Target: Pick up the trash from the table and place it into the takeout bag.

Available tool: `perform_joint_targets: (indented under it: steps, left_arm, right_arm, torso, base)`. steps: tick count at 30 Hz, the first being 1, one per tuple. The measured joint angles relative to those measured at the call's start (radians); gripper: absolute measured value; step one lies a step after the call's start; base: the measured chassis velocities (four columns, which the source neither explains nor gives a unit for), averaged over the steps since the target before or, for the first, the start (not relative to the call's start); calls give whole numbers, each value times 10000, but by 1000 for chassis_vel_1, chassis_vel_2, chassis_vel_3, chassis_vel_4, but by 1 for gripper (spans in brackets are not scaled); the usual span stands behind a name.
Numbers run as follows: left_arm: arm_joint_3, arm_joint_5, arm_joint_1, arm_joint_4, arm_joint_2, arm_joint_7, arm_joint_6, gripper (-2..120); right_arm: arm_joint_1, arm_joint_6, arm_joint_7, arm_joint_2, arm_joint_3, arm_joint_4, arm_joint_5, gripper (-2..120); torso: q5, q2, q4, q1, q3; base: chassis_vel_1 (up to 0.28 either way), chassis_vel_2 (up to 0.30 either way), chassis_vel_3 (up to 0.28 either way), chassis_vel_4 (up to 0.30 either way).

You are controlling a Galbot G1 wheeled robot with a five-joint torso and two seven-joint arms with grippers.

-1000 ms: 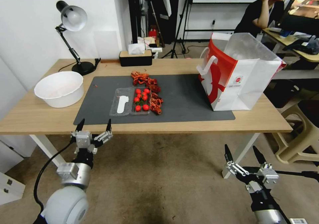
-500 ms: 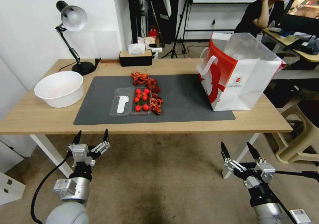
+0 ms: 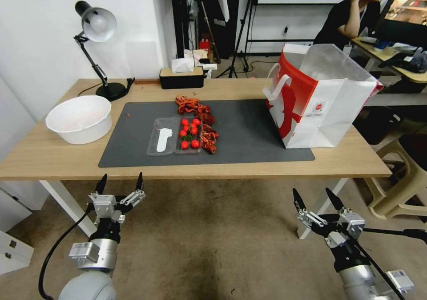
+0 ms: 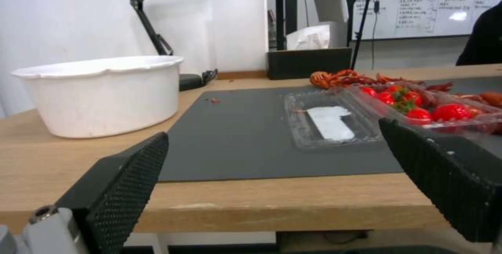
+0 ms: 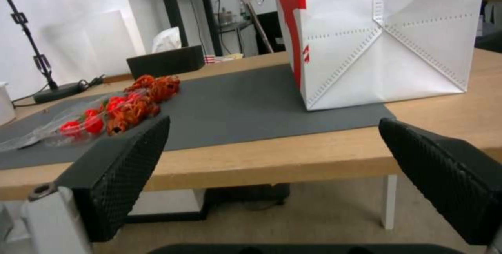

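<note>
- The right gripper (image 5: 272, 156) is hovering in front of the table (image 5: 293, 156) edge, fingers (image 5: 120, 175) spread wide.
- The bag (image 5: 387, 38) is standing upright on the mat (image 5: 235, 109), one corner overhanging onto bare wood.
- The tomato tray (image 5: 78, 122) is lying on the mat beside a heap of red shells (image 5: 151, 89).
- A lamp (image 5: 37, 69) and a dark box (image 5: 164, 62) are sitting at the far edge.

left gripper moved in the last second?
Yes. The left gripper, open, has dropped back a little: its fingertips overlapped the front edge before and now only just overlap it. The table itself hasn't shifted in the head view.
</note>
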Motion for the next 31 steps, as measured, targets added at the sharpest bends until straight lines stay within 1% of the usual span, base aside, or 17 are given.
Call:
perform_joint_targets:
  steps: [4,31]
  left_arm:
    - [-95,61,76,153,31,-18,-208,100]
    - [-91,62,75,156,40,-36,-197,100]
  right_arm:
    - [104,-29,110,-71,-42,25,35,100]
    - [96,-2,129,-66,-46,38,30,100]
  torso:
    - [0,0,0,0,0]
    - [1,0,0,-1,0]
  base:
    - [0,0,0,0]
    - [0,0,0,0]
